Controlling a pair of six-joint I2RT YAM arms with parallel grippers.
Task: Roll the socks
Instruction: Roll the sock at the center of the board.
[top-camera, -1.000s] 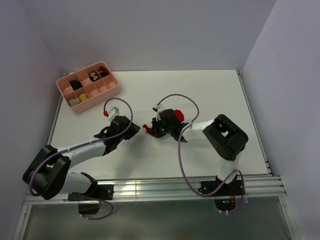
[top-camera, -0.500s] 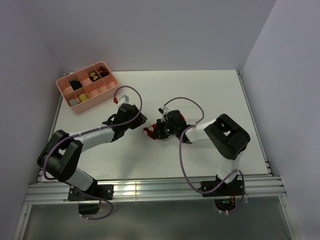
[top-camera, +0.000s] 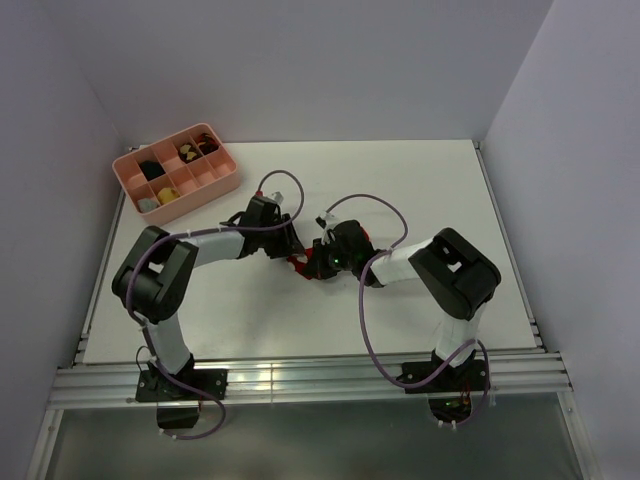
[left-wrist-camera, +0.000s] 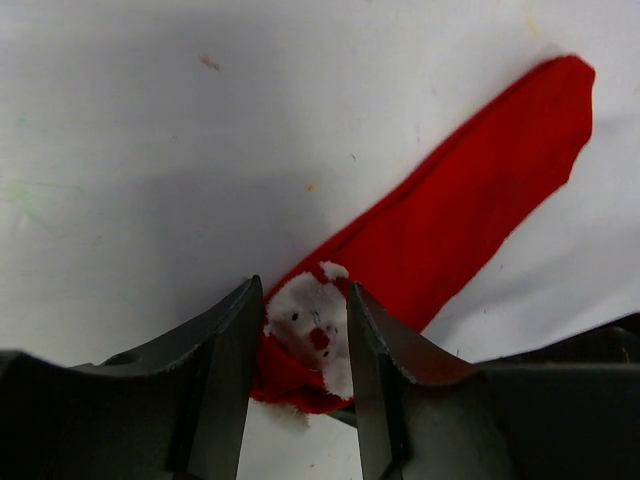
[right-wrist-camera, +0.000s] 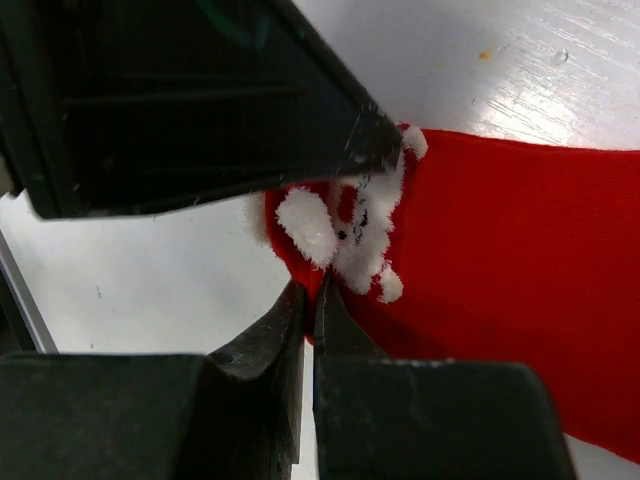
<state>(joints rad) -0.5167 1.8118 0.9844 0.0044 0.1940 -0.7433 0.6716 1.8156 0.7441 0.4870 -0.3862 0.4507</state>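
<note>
The socks (left-wrist-camera: 470, 200), bright red with a fuzzy white patch at 1 end, lie flat mid-desk (top-camera: 430, 190). The right pincer (right-wrist-camera: 308, 295) is clenched on that end. The left pincer (left-wrist-camera: 303, 295), released, straddles it. The desk edges and the pink tray (top-camera: 225, 185) sit well apart.

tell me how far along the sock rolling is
Done: nothing rolled yet; the socks lie flat and stretched out on the table. In hand: the right gripper is shut, apparently pinching the fabric edge by the white fluffy end, and the left gripper has its jaws open either side of that end. Left: the whole roll, from that end to the far tip.
</note>
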